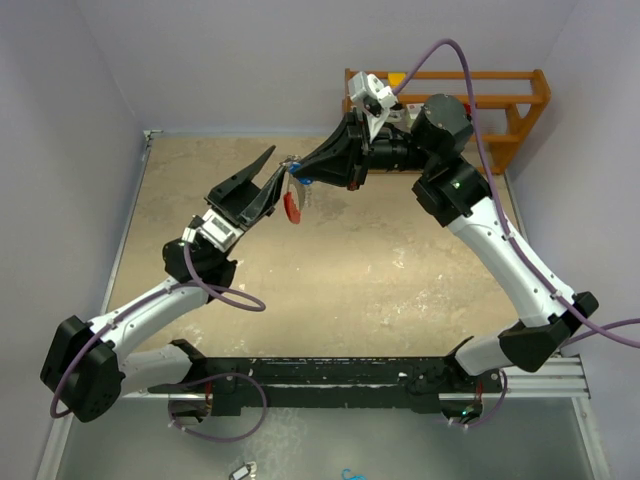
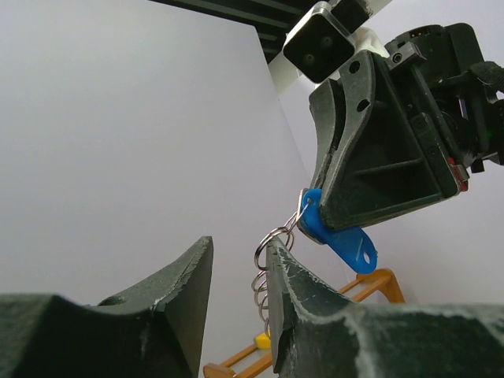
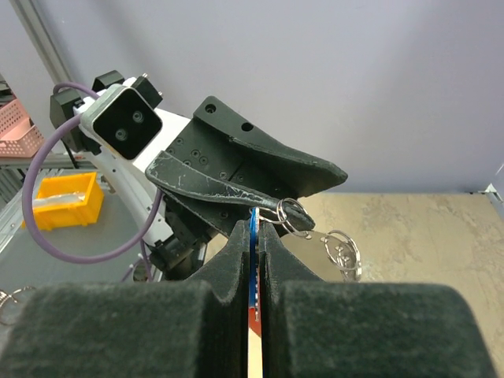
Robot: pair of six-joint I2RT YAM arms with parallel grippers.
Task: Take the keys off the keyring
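The desk [image 1: 400, 290] has a sandy tan top, mottled with paler worn patches toward its near edge. Pale grey-lilac walls [image 1: 250, 60] close it in along the left and far edges. An orange wooden rack [image 1: 505, 76] stands just past the far right corner. A silver rail [image 1: 565, 372] runs along the near edge and carries both arm bases. Purple cables [image 1: 235, 300] loop off each arm. Off to one side, the right wrist view shows a yellow bin [image 3: 67, 201] and the corner of a pink basket [image 3: 20, 126].

Both arms reach inward and meet in the air over the far half of the desk, a little left of its middle. The right gripper [image 3: 253, 232] has its jaws pressed together on the blue-headed key [image 2: 342, 242], pinching the plastic head flat between the pads. The keyring [image 1: 292, 195] hangs from that key, well clear of the desk top. Its silver rings trail down to the red-and-white fob [image 1: 291, 210], which dangles lowest. The left gripper [image 2: 240, 252] has its jaws parted with a clear gap between them. The rings lie against the tip of one of its fingers [image 2: 315, 315]; whether that tip passes through a ring cannot be told
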